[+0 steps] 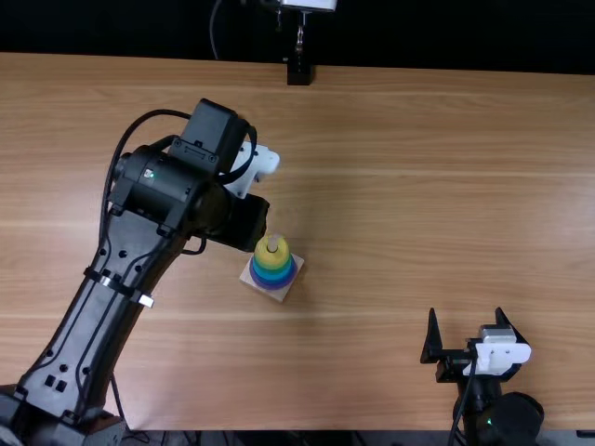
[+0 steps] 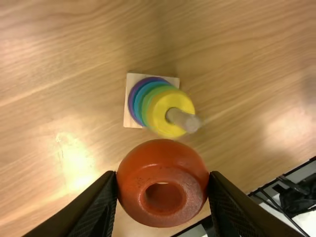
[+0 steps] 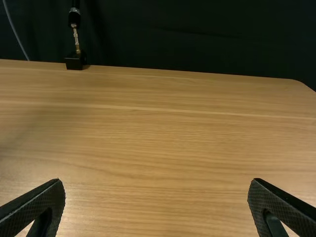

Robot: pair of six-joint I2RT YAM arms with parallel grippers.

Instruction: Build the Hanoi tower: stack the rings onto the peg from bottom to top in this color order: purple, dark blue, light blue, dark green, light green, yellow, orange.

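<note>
While one peg (image 2: 183, 120) protrudes, left jaws grip one orange ring (image 2: 163, 160).

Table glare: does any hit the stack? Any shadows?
Left wrist view: two glare patches on the table, both clear of the stack; a soft shadow beside it. Top view: faint shadow near the stack, pale sheen by the right edge.

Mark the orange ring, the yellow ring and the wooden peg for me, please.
Orange ring (image 2: 163, 217): left wrist view, on its face below the hole.
Yellow ring (image 2: 160, 111): left wrist view, on its flat top beside the peg.
Wooden peg (image 2: 182, 119): left wrist view, on its shaft above the rings.
</note>
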